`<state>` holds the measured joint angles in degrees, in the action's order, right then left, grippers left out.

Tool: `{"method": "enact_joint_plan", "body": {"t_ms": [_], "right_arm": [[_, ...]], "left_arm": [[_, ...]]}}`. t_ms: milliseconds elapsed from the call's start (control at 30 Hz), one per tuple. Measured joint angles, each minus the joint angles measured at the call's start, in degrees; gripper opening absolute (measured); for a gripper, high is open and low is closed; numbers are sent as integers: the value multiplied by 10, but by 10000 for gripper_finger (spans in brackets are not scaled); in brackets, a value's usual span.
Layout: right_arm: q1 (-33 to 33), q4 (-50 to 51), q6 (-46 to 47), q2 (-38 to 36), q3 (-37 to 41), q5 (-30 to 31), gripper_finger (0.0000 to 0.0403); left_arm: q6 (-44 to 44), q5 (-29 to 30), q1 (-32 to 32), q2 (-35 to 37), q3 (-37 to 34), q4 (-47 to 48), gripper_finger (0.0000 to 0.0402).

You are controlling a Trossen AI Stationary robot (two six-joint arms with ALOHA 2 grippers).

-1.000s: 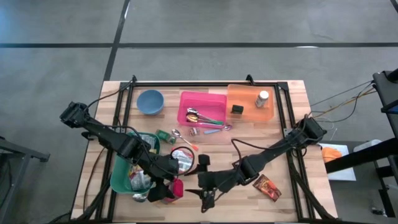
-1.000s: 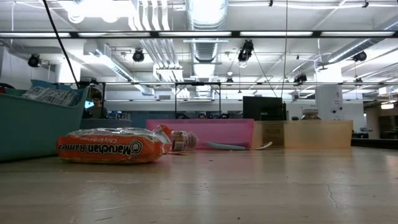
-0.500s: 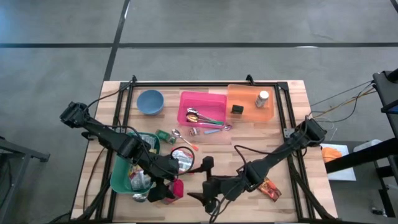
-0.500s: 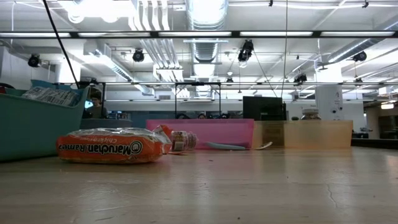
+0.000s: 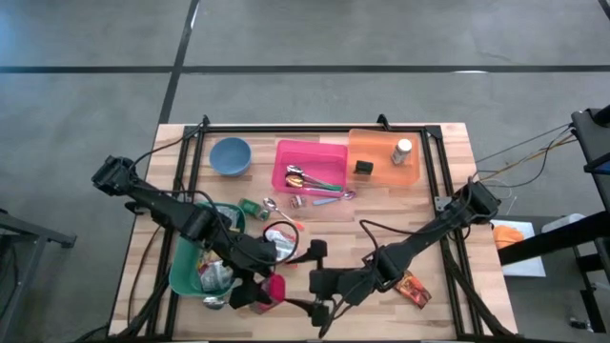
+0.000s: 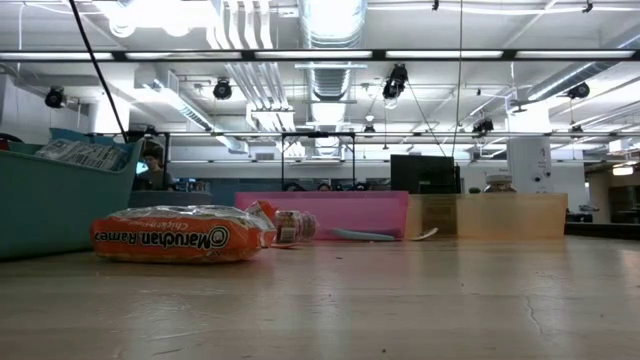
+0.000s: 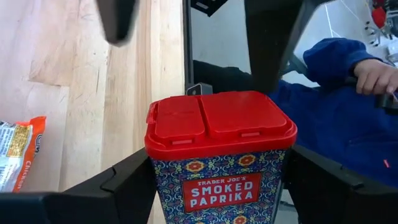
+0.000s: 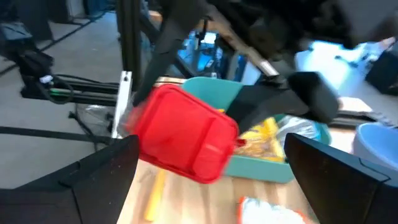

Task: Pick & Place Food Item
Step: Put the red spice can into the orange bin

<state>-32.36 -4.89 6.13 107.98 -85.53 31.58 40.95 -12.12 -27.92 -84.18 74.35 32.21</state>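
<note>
Left gripper (image 5: 255, 293) clamped on red-lidded paprika tin (image 7: 219, 155), held at the table's near edge, just right of teal bin (image 5: 181, 272). Right gripper (image 5: 319, 295) spread wide, empty, just right of the tin. Ramen packet (image 6: 175, 238) lying beside the bin; pink tray (image 5: 310, 164) farther back.
</note>
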Motion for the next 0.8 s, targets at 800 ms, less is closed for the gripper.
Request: {"method": "enact_joint_plan", "body": {"t_ms": [800], "right_arm": [[18, -4, -348, 4, -38, -216, 398]], "left_arm": [[-1, -40, 0, 0, 0, -79, 277]]}}
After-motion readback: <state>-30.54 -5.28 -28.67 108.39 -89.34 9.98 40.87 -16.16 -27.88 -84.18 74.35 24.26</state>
